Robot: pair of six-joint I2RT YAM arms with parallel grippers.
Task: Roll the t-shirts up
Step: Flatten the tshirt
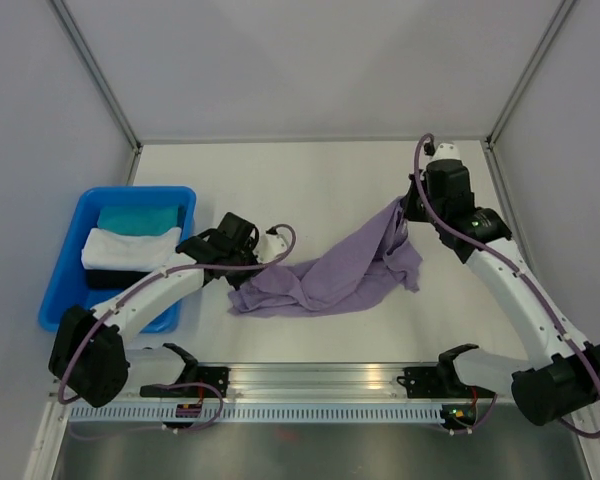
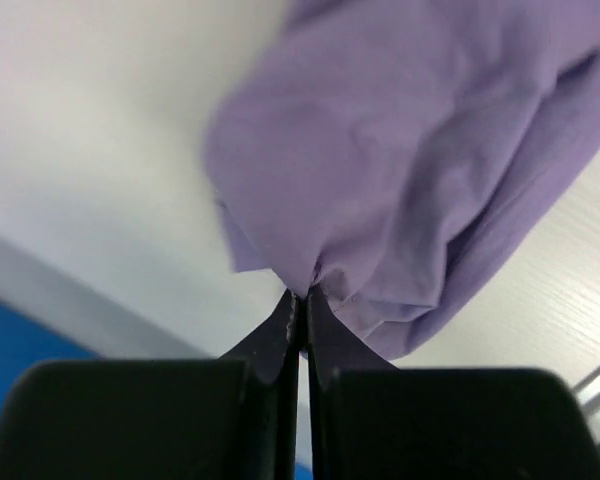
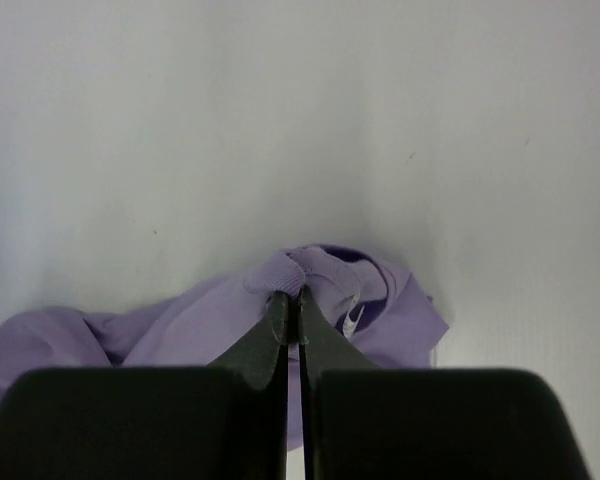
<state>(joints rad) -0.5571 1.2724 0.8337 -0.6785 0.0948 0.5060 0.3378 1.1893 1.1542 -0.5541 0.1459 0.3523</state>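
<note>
The lavender t-shirt (image 1: 345,268) lies crumpled across the middle of the white table. My left gripper (image 1: 262,262) is shut on the shirt's left end, pinching a fold of fabric (image 2: 380,170) between its fingertips (image 2: 302,297). My right gripper (image 1: 404,208) is shut on the shirt's ribbed collar (image 3: 310,272) and holds that end lifted high above the table; the neck label shows beside its fingertips (image 3: 292,298). The cloth sags between the two grippers.
A blue bin (image 1: 65,285) stands at the left with folded teal, white and dark cloths in it, close to my left arm. White walls enclose the table on three sides. A metal rail (image 1: 310,380) runs along the near edge.
</note>
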